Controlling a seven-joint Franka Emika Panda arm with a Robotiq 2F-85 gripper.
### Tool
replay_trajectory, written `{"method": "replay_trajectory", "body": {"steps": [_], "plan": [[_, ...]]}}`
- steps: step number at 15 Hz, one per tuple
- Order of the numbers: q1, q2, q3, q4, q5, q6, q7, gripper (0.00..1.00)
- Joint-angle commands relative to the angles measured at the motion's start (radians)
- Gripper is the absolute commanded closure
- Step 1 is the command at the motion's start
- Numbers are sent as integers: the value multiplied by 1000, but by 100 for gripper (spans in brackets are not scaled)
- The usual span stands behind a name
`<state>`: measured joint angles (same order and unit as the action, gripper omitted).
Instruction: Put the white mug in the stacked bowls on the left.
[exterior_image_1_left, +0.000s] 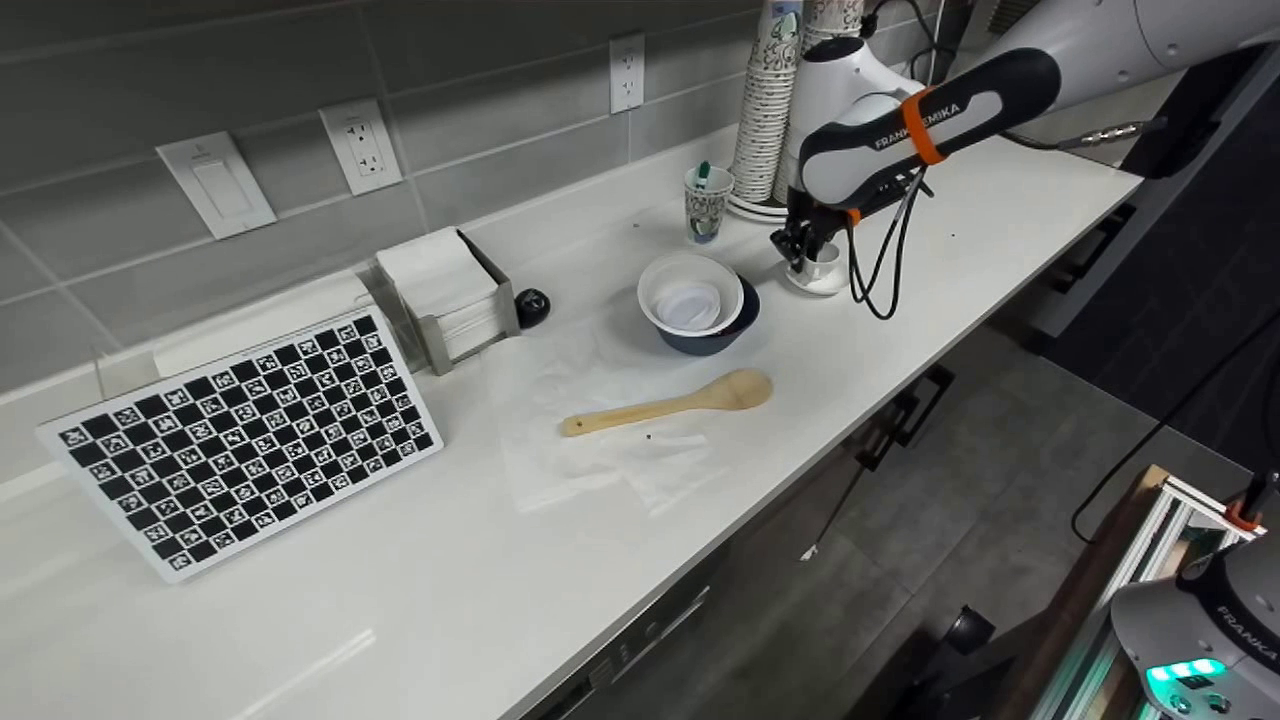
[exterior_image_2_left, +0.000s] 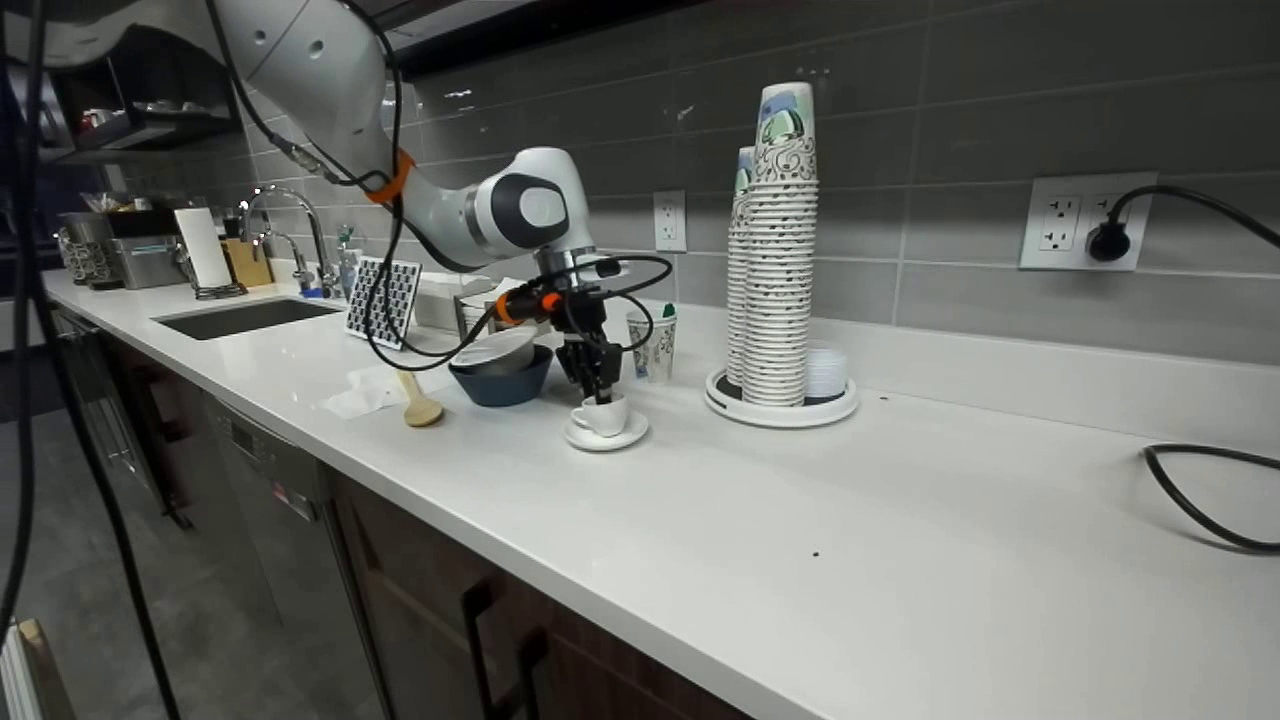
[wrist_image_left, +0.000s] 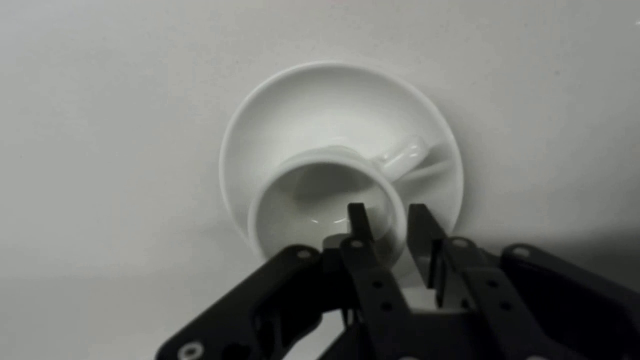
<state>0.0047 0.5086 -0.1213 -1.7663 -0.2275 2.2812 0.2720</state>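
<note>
The white mug (exterior_image_1_left: 826, 264) stands upright on a white saucer (exterior_image_1_left: 810, 286); both also show in an exterior view, the mug (exterior_image_2_left: 606, 415) and the saucer (exterior_image_2_left: 606, 441). In the wrist view the mug (wrist_image_left: 325, 155) has its handle toward the upper right. My gripper (wrist_image_left: 387, 206) is partly open, with one finger inside the mug and one outside, the rim between them. A gap shows between the fingers and rim. The stacked bowls, a dark-blue bowl (exterior_image_1_left: 700, 344) with a tilted white bowl (exterior_image_1_left: 655, 285) in it, stand beside the mug; the blue bowl also shows in an exterior view (exterior_image_2_left: 503, 386).
A paper cup (exterior_image_1_left: 705, 208) with a green item stands behind the bowls. Tall cup stacks (exterior_image_2_left: 778, 290) stand on a round tray (exterior_image_2_left: 780, 412) by the wall. A wooden spoon (exterior_image_1_left: 680, 402) lies near the bowls. A napkin holder (exterior_image_1_left: 450, 300) and a checkered board (exterior_image_1_left: 250, 440) stand further along.
</note>
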Motion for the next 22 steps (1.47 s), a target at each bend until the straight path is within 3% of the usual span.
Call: {"method": "replay_trajectory", "body": {"steps": [1,5,8,11,17,22], "plan": [[11,4,-10,38,11,-59,19,100],[17,-20,-5,39,5,-101,27,98],[16,-76,24,9,16,-53,-27,98],[34,-133,66,15,0,-10,-124,98],[86,-188,195,67,49,-64,-335,98],[65,-116,289,153,206,-116,-592,98]]}}
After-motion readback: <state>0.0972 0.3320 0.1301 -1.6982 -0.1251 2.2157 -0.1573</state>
